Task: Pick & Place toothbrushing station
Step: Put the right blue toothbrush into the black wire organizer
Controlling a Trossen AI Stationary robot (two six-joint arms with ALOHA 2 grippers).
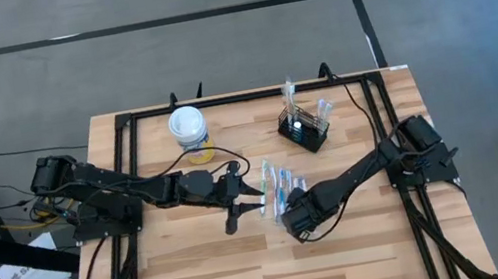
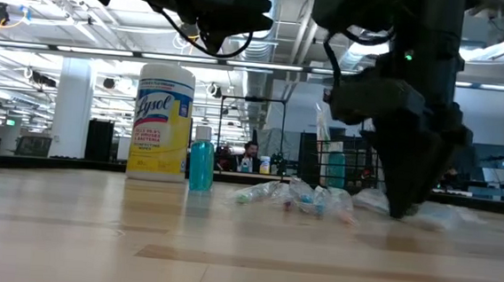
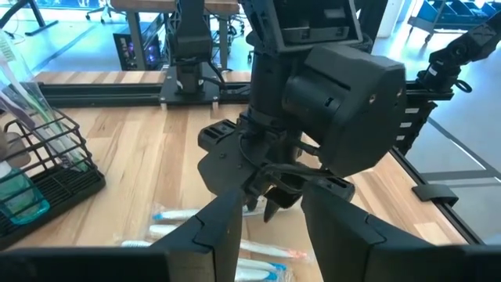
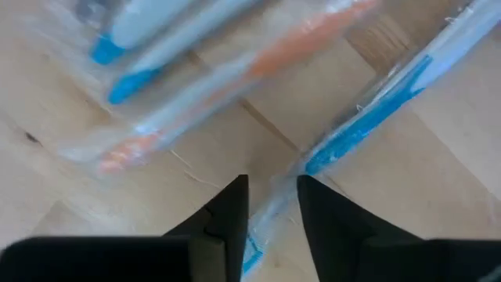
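You are working on a wooden table [image 1: 200, 269] with a grey floor around it and a big bright room behind. Near the middle lies a row of toothbrushes [image 1: 279, 187], each in a clear wrapper, flat and side by side so one can be picked out at a time. The black wire caddy [image 1: 304, 128] stands at the far side, a little to the right, upright and open at the top, with a few brushes already standing in it. It is well apart from the row.

Your right gripper [image 4: 272, 205] is down at the near right end of the row. Its fingers are narrow, with the wrapper of a blue toothbrush [image 4: 368, 117] between them. It is closing on it, but does not have a pinch on it yet.

Your left gripper [image 1: 236, 206] waits just left of the row, fingers partly apart and holding nothing, out of the way. The yellow wipes can [image 1: 189, 131] stands far left.
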